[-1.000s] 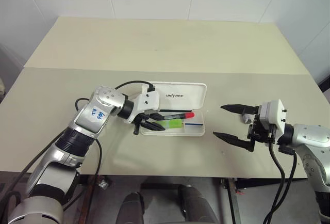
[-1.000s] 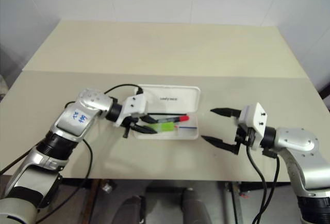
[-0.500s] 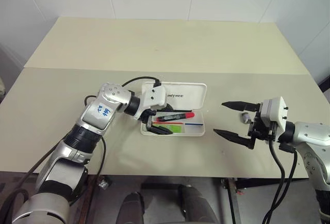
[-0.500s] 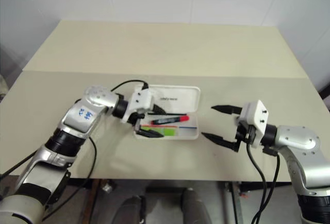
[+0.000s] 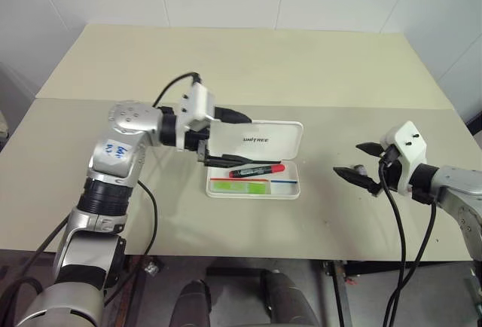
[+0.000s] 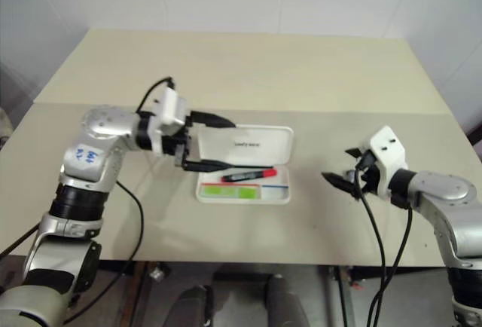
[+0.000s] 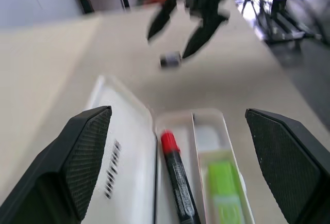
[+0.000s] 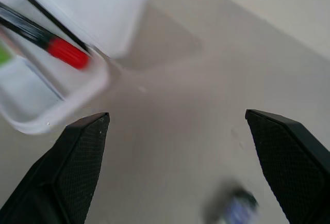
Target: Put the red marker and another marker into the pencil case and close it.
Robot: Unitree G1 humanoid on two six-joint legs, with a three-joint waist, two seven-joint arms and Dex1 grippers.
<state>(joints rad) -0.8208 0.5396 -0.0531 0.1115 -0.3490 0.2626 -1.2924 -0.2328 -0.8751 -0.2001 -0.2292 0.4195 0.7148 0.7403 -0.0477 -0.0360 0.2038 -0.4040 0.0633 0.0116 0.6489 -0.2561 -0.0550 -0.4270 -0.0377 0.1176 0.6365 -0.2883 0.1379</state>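
The white pencil case (image 5: 290, 189) lies open mid-table, its lid (image 5: 260, 139) tipped back. In its tray lie the red marker (image 5: 257, 169), black with a red cap, and in front of it the light-green marker (image 5: 242, 187). The red marker (image 7: 175, 170) and green marker (image 7: 223, 182) also show in the left wrist view. My left gripper (image 5: 225, 139) hovers open over the case's left end, holding nothing. My right gripper (image 5: 358, 160) is open and empty, to the right of the case, pointing toward it.
A small grey cylinder (image 5: 361, 169) rests on the beige table (image 5: 226, 63) between my right gripper's fingers. A seam crosses the table behind the case. The front edge runs close below the case and both arms.
My left gripper opened, left the green marker in the tray and rose above the case's left end. My right gripper moved right and turned its fingers further down.
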